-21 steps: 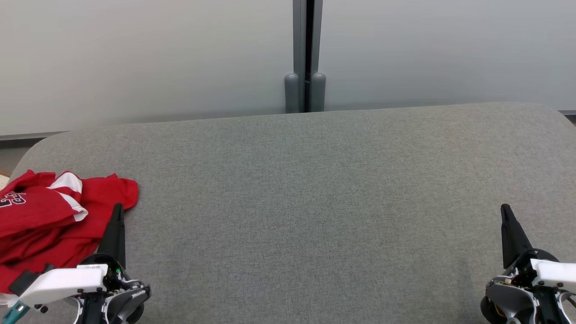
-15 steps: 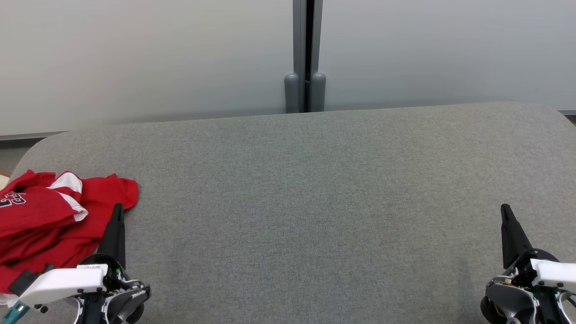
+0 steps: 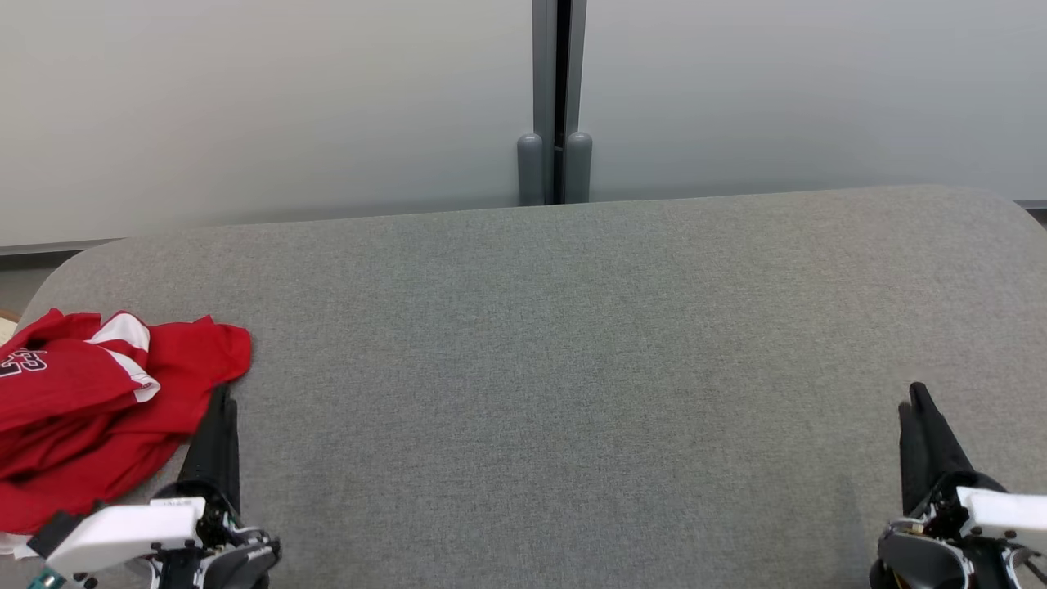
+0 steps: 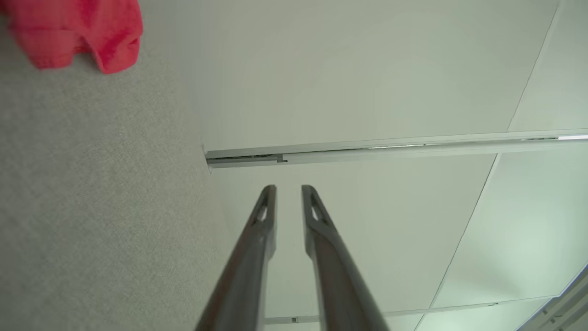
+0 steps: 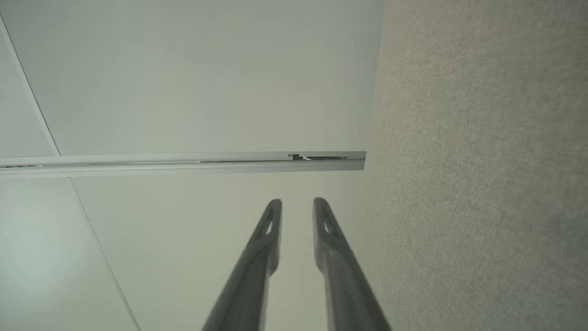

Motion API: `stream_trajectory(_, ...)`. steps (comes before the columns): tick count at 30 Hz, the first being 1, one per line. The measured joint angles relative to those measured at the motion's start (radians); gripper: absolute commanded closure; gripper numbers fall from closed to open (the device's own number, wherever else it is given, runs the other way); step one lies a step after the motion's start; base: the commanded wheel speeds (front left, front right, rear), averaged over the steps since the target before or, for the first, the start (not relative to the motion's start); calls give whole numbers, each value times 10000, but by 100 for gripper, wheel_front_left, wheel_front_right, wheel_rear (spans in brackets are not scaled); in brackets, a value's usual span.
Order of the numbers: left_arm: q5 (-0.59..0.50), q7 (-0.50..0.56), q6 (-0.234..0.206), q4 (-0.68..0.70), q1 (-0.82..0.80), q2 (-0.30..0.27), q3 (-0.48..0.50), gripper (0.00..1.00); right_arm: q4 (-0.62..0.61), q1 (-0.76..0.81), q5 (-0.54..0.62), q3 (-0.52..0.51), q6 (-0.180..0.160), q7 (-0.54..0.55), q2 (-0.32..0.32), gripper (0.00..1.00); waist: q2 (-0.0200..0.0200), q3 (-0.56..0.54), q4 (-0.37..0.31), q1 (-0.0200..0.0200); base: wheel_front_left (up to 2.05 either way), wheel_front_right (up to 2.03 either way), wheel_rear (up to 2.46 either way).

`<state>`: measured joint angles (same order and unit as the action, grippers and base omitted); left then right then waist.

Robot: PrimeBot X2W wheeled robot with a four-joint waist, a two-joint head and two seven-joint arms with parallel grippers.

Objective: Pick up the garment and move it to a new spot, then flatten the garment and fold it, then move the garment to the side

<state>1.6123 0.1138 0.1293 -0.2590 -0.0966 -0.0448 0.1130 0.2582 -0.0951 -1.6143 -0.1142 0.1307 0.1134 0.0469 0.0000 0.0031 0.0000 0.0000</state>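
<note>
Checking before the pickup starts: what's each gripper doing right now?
Left gripper: slightly open, empty, beside the crumpled red fabric garment.
Right gripper: slightly open, empty.

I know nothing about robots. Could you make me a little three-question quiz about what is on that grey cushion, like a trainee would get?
1. True or false: the red garment lies crumpled at the robot's left end of the grey cushioned surface.
2. Pick one. The left pincer is: A) clamped on the garment; B) empty, beside the garment's edge; C) pressed against the far wall.
3. Fill in: the right pincer, at the other end of the cushion, holds ______.

Key: 1 true; 2 B; 3 nothing.
</note>
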Motion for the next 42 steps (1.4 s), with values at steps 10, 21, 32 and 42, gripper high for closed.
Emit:
stream_trajectory(10,-203,-366,-15,-31,210,31,-336,0,-40,221,290,253,-2,-341,-29,0,0,13,3,0,0,0,0)
stream_trajectory(21,-1883,-926,-15,222,-109,-94,-706,0,-249,110,1743,527,-2,-901,245,0,0,15,30,0,0,0,0)
stream_trajectory(32,-3942,-1361,-15,527,-129,-113,-970,0,-679,71,4242,663,-2,-1344,336,0,0,-3,56,0,0,0,0)
stream_trajectory(42,-5785,-1718,-13,715,-130,-192,-1262,0,-940,77,6167,943,-2,-1549,439,0,0,-41,59,0,0,0,0)
